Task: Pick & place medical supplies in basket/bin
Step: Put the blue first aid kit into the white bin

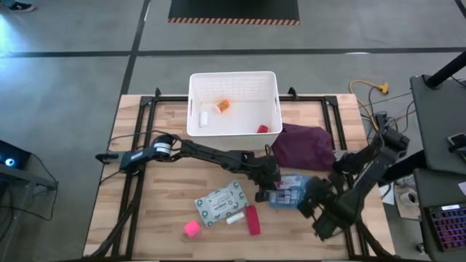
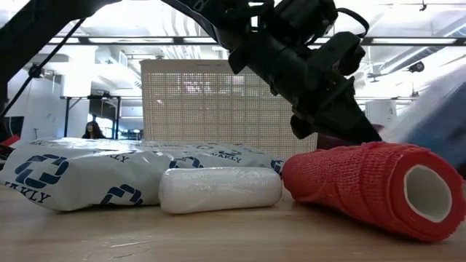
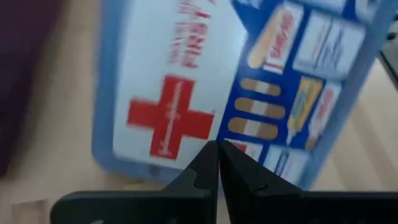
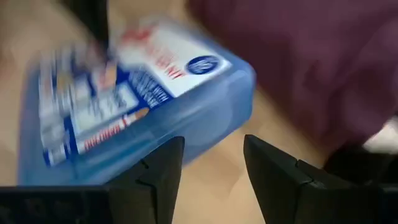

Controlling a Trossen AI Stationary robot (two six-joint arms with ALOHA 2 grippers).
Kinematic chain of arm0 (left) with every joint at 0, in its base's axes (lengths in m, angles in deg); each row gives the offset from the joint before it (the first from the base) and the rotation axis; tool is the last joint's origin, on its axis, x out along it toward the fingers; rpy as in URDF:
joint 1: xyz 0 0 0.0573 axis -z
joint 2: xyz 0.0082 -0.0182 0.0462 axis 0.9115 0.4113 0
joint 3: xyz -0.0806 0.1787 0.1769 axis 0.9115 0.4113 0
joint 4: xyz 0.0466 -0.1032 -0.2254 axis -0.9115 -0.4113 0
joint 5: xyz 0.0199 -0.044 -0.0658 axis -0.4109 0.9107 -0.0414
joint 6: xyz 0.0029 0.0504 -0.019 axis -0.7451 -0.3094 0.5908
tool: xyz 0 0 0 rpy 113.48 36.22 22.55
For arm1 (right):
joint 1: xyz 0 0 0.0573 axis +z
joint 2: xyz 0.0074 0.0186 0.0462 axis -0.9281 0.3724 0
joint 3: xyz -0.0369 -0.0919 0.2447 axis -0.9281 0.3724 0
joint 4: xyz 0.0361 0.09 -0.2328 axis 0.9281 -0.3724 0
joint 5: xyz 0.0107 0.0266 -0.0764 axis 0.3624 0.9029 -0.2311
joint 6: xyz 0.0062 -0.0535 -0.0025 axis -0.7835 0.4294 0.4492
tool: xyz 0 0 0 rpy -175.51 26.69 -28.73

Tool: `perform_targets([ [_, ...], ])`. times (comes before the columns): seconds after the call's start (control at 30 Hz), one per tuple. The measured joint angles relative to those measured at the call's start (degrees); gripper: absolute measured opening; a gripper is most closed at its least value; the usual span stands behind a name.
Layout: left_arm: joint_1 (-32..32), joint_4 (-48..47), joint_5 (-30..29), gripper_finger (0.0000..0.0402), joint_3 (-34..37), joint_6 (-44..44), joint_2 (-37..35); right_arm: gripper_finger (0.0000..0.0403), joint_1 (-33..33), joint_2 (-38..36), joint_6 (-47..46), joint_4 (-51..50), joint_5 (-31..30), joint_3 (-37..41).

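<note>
The blue first-aid box with a red cross is tilted up off the table in front of the maroon cloth. My left gripper is shut at the box's left end; in the left wrist view its tips stand over the box's lid. My right gripper is open at the box's right end, and the box's corner lies just ahead of its fingers without touching them. The white bin stands at the far side. My left gripper's shut fingertips stand at the box's lid near the red cross, coming from the table's left. I cannot tell whether they touch the box, which is tilted up off the table.
A grey-green packet, a white roll, a red roll and a pink cube lie near the front edge. The bin holds an orange item, a white item and a red item.
</note>
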Motion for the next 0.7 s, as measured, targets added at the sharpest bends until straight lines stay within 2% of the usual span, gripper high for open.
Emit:
perform_targets([
  [0.13, 0.42, 0.59, 0.71, 0.0, -0.61, -0.01, 0.51, 0.0164, -3.89, -2.95, 7.16, 0.15, -8.56, -1.4],
  [0.23, 0.43, 0.01, -0.18, 0.0, -0.52, 0.01, 0.86, 0.0165, -7.74, -4.4, 11.66, 2.05, -12.44, -2.14],
  [0.47, 0.34, -1.31, -0.62, 0.0, -0.55, 0.59, 0.66, 0.0169, -13.69, -5.23, 22.37, 10.05, -12.67, -2.37],
  [0.57, 0.39, -1.13, -1.43, 0.0, -0.31, 0.65, 0.59, 0.0169, -13.71, -5.37, 22.02, 10.25, -12.14, -2.96],
  [0.7, 0.25, -1.12, -2.04, 0.0, 0.74, 0.9, 0.51, 0.0175, -11.51, -6.23, 15.36, 6.24, -6.82, -3.67],
])
